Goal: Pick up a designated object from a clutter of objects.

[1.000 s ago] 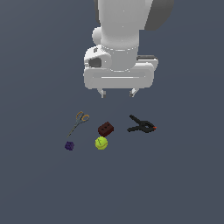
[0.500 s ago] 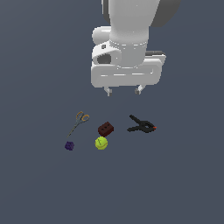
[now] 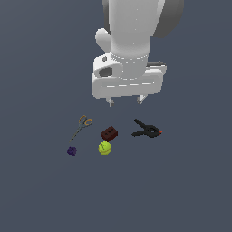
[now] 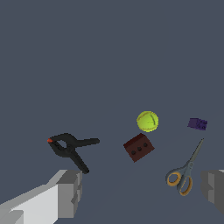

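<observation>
The yellow-green tennis ball (image 3: pixel 104 148) (image 4: pixel 147 121) lies on the grey floor, just in front of the dark red holed brick (image 3: pixel 109 133) (image 4: pixel 138 147). Around them sit the orange-handled scissors (image 3: pixel 81 127) (image 4: pixel 185 170), the small purple lump (image 3: pixel 71 151) (image 4: pixel 197 124) and the black clamp with red tips (image 3: pixel 147 130) (image 4: pixel 69 148). My gripper (image 3: pixel 124 101) hangs well above the clutter, behind the brick, open and holding nothing. In the wrist view its two grey fingers (image 4: pixel 69 193) stand far apart at the frame's edges.
The white arm and hand body (image 3: pixel 129 68) fill the upper middle of the exterior view. Plain dark grey floor (image 3: pixel 181 190) lies all around the small group of items.
The arm has swung toward the exterior view's right and slightly lower over the last second. The objects on the floor have not moved.
</observation>
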